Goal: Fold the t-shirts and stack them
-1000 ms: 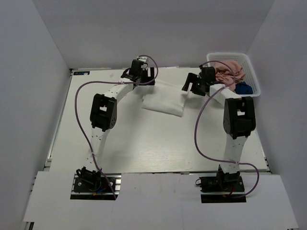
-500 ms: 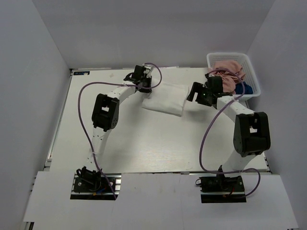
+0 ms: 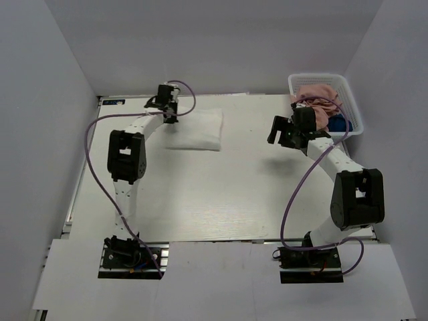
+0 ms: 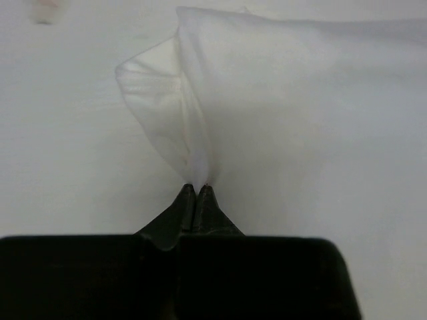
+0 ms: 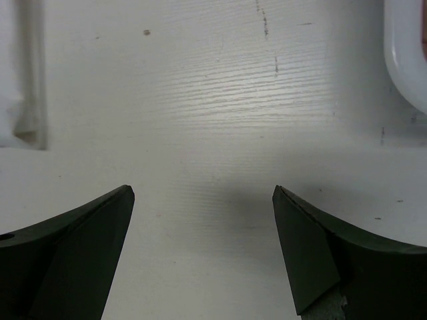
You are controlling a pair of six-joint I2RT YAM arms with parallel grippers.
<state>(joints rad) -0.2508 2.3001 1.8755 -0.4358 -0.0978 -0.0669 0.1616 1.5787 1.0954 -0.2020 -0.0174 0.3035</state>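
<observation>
The white t-shirt (image 3: 198, 131) lies folded at the back of the table, left of centre. My left gripper (image 3: 171, 115) is at its far left corner, shut on a pinch of the white cloth (image 4: 190, 143), which rises in a peak from the fingertips (image 4: 197, 189). My right gripper (image 3: 275, 134) hovers open over bare table to the right of that shirt, with nothing between its fingers (image 5: 203, 193). The shirt's edge (image 5: 27, 100) shows at the left of the right wrist view. The pink t-shirt (image 3: 321, 97) and the navy t-shirt (image 3: 341, 124) lie bunched in the basket.
A white lattice basket (image 3: 319, 75) stands at the back right corner; its corner (image 5: 407, 53) shows close to my right gripper. Grey walls enclose the table on three sides. Purple cables loop along both arms.
My left gripper has shut on the white shirt's corner and pulled the shirt to the left. My right arm has drawn back to the right, away from the shirt, still open.
</observation>
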